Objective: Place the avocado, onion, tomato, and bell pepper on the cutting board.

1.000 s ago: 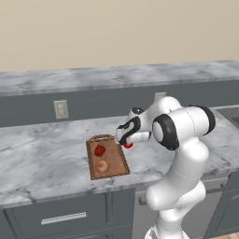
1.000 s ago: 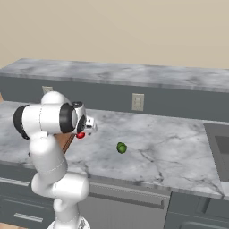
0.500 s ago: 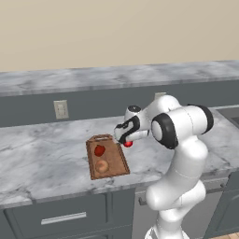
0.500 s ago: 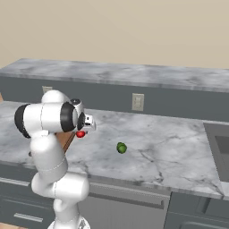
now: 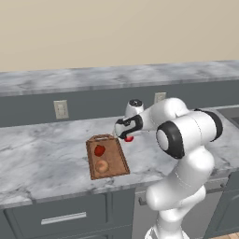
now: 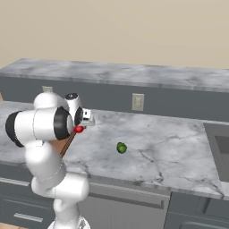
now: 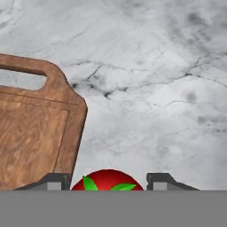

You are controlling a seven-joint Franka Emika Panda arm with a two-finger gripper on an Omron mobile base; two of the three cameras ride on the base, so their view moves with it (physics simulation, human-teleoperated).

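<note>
The end effector [image 7: 108,186] is gripping the tomato [image 7: 107,180] across its middle, just off the cutting board [image 7: 35,133] at its 3 o'clock; smooth and round, it is probably inclined to slip.

No readable text, labels, brands, numbers or signs are seen in any view.

Pepper [image 5: 99,150], onion [image 5: 102,165] on board [image 5: 119,163] (avocado [image 6: 121,147] apart)
</note>
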